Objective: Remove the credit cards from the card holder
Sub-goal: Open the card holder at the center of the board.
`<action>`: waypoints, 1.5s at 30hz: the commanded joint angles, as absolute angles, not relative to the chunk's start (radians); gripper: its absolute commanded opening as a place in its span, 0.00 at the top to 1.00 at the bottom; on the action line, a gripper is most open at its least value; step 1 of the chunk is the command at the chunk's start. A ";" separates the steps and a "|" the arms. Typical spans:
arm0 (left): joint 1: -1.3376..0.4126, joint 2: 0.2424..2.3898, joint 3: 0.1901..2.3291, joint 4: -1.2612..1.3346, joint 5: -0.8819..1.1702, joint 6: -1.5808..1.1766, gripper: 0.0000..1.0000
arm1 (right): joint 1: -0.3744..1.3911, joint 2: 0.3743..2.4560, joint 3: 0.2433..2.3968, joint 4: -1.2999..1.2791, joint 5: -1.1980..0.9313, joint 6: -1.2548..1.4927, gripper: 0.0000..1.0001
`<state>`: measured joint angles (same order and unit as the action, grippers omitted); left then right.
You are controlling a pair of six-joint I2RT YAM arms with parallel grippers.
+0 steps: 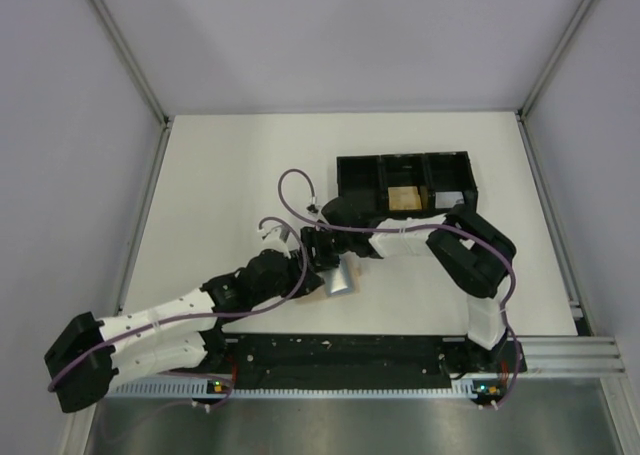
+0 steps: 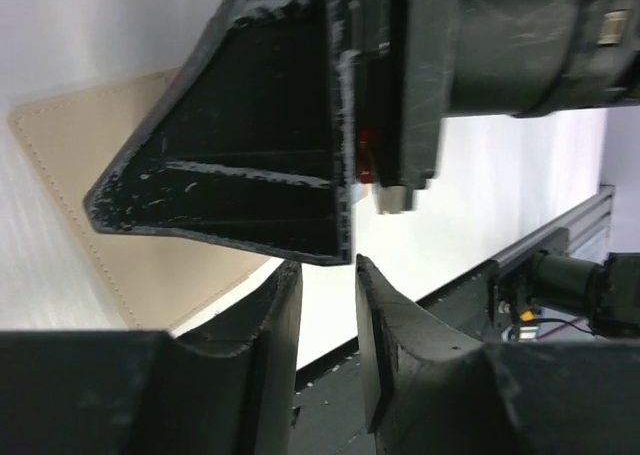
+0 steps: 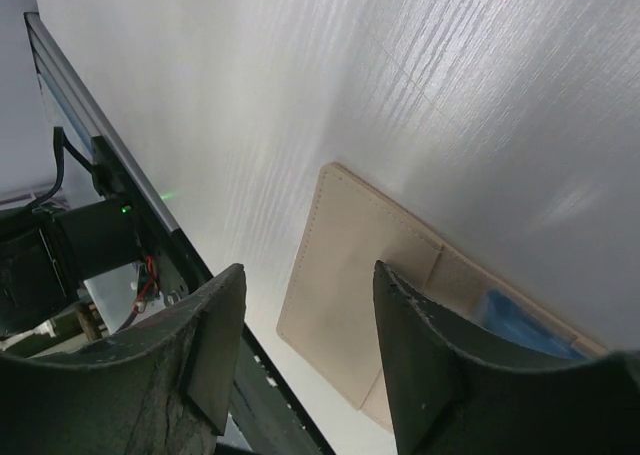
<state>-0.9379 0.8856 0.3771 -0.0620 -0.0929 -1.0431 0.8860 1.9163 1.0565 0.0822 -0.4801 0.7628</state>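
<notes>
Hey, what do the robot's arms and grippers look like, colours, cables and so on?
The left arm and right arm both have black joints and white link shells, with purple cables looping along them. The left gripper and right gripper each have two black wedge-shaped fingers, scuffed pale at the edges.

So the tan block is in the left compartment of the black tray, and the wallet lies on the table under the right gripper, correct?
Not quite. The top view shows the tan block in the middle compartment of the black tray, not the left one. The rest stands: the wallet lies on the table under the right gripper.
</notes>
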 commanded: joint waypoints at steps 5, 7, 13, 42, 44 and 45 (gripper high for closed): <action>-0.940 1.000 0.338 -0.074 -0.230 -1.123 0.81 | 0.891 1.904 1.078 0.103 -0.457 0.770 0.54; -0.939 1.005 0.301 -0.046 -0.267 -1.156 0.84 | 0.888 1.895 1.074 0.106 -0.457 0.773 0.54; -0.937 1.063 0.279 -0.038 -0.296 -1.173 0.85 | 0.861 1.793 1.020 0.121 -0.433 0.778 0.55; -0.877 1.186 0.313 0.043 -0.213 -1.114 0.87 | 0.738 1.473 0.733 0.022 -0.163 0.647 0.41; -0.877 1.186 0.314 0.041 -0.213 -1.112 0.87 | 0.738 1.474 0.739 0.012 -0.158 0.637 0.41; -0.877 1.186 0.314 0.041 -0.213 -1.111 0.87 | 0.736 1.482 0.742 0.014 -0.166 0.635 0.40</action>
<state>-0.8829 1.1740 0.3149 0.0898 -0.2024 -1.1389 0.7410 1.5173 0.7441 0.0097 -0.2012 0.6716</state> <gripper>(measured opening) 0.131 0.591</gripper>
